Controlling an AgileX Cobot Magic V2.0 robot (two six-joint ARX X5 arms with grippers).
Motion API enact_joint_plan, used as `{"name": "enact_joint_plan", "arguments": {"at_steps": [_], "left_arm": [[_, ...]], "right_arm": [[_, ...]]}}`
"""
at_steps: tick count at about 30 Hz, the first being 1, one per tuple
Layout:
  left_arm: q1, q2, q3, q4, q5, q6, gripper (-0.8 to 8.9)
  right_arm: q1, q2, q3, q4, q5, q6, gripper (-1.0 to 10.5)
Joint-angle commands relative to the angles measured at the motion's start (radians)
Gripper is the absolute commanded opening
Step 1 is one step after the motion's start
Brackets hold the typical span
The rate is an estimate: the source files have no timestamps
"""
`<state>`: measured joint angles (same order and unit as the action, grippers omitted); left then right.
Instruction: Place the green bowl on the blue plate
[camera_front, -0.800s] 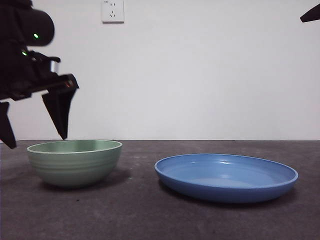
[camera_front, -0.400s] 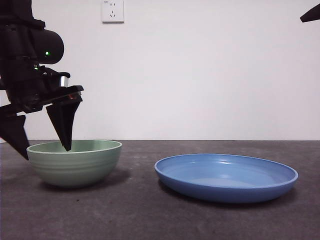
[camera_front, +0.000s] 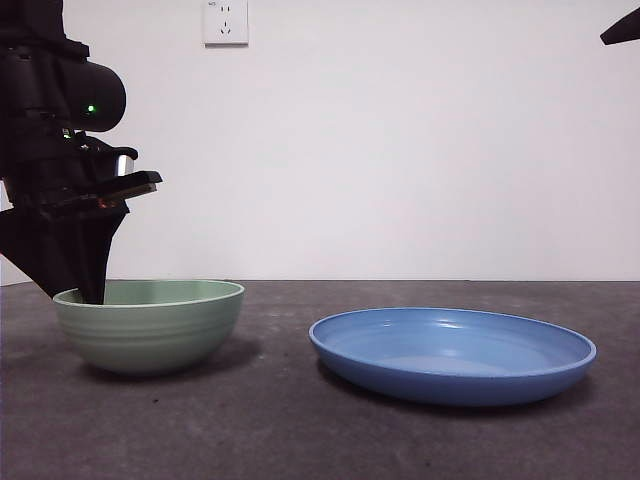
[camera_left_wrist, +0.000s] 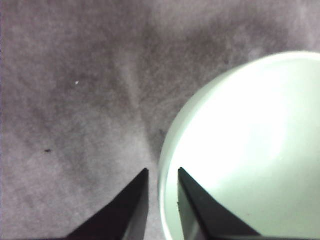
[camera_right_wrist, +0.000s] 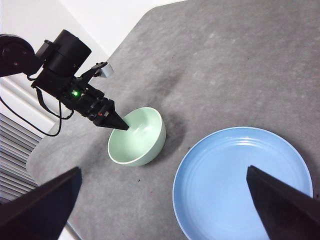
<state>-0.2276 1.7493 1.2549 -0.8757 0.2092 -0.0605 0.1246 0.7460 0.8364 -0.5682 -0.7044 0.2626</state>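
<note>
The green bowl (camera_front: 149, 325) is seen standing upright on the dark grey surface (camera_front: 300, 430), with the blue plate (camera_front: 452, 354) set beside it, near but apart; both are empty. The left gripper (camera_left_wrist: 162, 175) is lowered over the bowl's rim on the side away from the plate. In the left wrist view its fingers (camera_left_wrist: 131, 207) are drawn close together astride the rim, one outside the wall and one inside the bowl, with only a narrow gap in which the pale rim is caught. From the front the two fingers are seen as one dark wedge (camera_front: 72, 255) reaching down to the rim. The right gripper (camera_right_wrist: 165, 202) is held high above the surface, off to the right of both dishes, its fingers spread wide and holding nothing. A white wall socket (camera_front: 225, 21) is seen on the wall behind.
</note>
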Motion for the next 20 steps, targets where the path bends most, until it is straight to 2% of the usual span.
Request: {"name": "enact_joint_plan", "arguments": {"at_steps": [1,3,13,20], "left_arm": [[-0.005,0.019,0.022,0.000,0.005,0.023,0.55],[-0.005,0.019,0.022,0.001,0.005,0.023,0.05],[-0.016,0.019,0.067,-0.031,0.005,-0.002,0.07],[-0.128,0.019,0.151,-0.060,0.004,-0.064,0.09]], "right_arm": [[0.005,0.004,0.015,0.005,-0.003,-0.008,5.9],[0.005,0.004,0.015,0.005,-0.003,-0.008,5.9],[0.005,0.004,0.015,0.006,-0.003,-0.008,5.9],[0.005,0.004,0.015,0.006,-0.003,-0.008,5.9]]}}
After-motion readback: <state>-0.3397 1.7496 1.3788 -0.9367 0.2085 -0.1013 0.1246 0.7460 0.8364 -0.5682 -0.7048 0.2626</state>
